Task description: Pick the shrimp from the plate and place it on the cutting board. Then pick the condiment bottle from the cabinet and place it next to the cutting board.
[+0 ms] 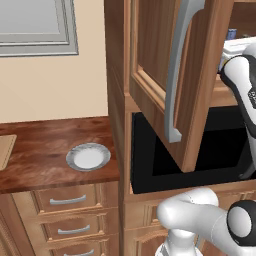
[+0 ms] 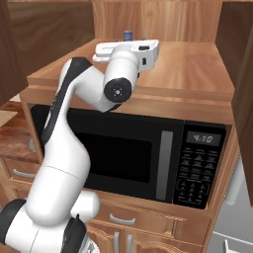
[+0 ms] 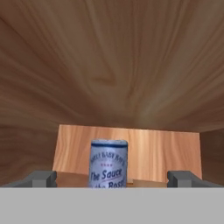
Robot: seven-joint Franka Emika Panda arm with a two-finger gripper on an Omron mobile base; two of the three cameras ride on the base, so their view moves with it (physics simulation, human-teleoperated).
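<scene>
The two-finger gripper point(image 3: 113, 178) was spread wide and held nothing; its grey fingertips point(image 3: 41, 178) stood well apart at either side. The small condiment bottle with a blue-grey cap and white label point(image 3: 108, 163) stood upright between them, slightly left of centre, touching neither. The bottle rested on the light wood shelf point(image 2: 197, 69) inside the medium-brown wooden cabinet point(image 1: 165, 75), above the black microwave point(image 2: 148, 153).

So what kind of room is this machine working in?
Most likely a kitchen, a rendered one: a black microwave sits under a wooden wall cabinet, with a plate on a wood counter above drawers.
</scene>
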